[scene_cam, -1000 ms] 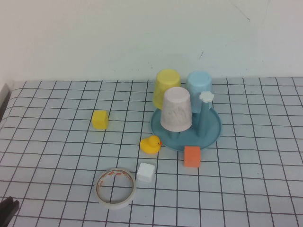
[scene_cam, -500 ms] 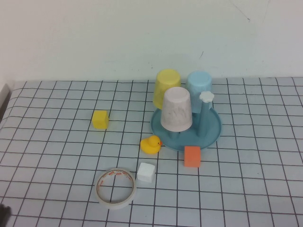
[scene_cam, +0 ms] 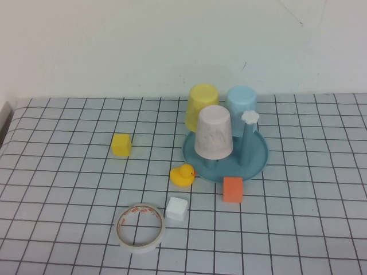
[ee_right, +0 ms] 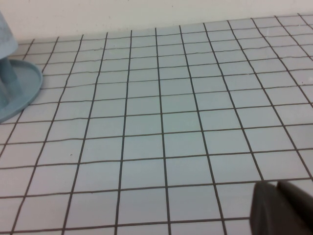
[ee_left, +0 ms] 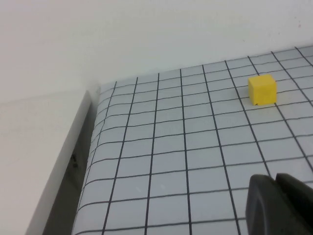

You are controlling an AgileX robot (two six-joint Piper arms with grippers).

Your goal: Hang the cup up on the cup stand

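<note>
Cup stand [scene_cam: 261,159] sits right of centre on the gridded table [scene_cam: 69,189], blue dish base with upright pegs; one peg with a white flower cap [scene_cam: 250,117] stands bare on its right side. The cup [scene_cam: 214,133], pale pink, is upside down over a peg at the stand's near-left, long axis upright, mouth down, so it looks already hung. Yellow cup [scene_cam: 202,106] and light blue cup [scene_cam: 241,104] are inverted just behind it on the far side.

Left claw [ee_left: 278,205] is raised at the near-left corner of the table, jaws shut, holding nothing; the cup lies far and right of it, well apart. Right claw [ee_right: 281,208] is raised on the near right, jaws shut, empty; stand's rim lies to its left, nearer to it than to the left claw.

Judgement: task looks done, right arm still, left arm moving.
</note>
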